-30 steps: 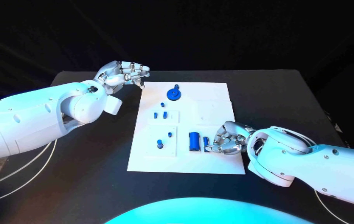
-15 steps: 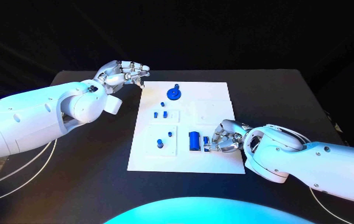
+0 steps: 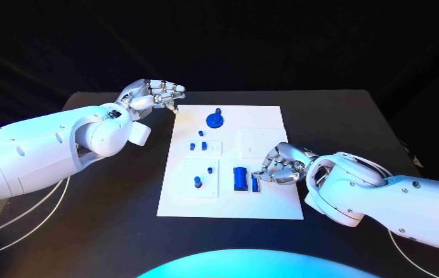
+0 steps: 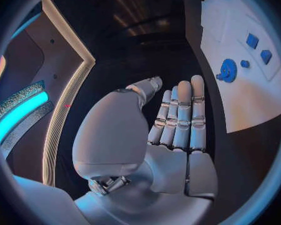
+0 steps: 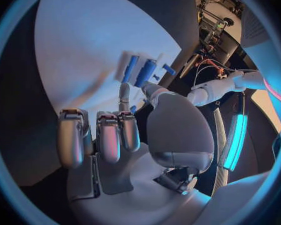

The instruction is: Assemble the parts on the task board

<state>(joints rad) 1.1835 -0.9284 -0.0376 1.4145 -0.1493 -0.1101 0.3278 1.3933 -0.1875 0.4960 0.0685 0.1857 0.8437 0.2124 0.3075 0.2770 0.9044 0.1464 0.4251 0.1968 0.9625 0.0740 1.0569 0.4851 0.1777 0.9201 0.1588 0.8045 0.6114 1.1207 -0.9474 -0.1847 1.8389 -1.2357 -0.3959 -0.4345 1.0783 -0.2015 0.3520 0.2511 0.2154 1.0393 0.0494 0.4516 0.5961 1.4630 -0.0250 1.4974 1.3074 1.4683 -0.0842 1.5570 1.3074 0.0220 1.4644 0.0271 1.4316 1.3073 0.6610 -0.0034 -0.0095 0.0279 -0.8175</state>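
Observation:
The white task board (image 3: 261,202) lies mid-table. On it are a blue gear (image 3: 215,119), two small blocks (image 3: 198,145), two pegs (image 3: 198,180), a large blue block (image 3: 240,177) and a thin blue piece (image 3: 255,183) beside it. My right hand (image 3: 280,165) hovers over the board's right part, most fingers curled, fingertips just beyond the thin piece. In the right wrist view, one finger of my right hand (image 5: 122,135) reaches toward the block (image 5: 145,72) and thin piece (image 5: 129,69), with nothing held. My left hand (image 3: 151,94) holds nothing off the board's far left corner, its fingers (image 4: 178,120) partly curled.
The black table (image 3: 110,214) surrounds the board, with bare room on both sides. The board's upper right part (image 3: 265,139) carries no loose parts. The gear (image 4: 228,70) and small blocks (image 4: 259,47) lie on the board (image 4: 240,100) beyond my left hand.
My right hand has drawn back a little toward the far side, away from the thin piece, which now lies uncovered beside the block. My left hand has kept its place.

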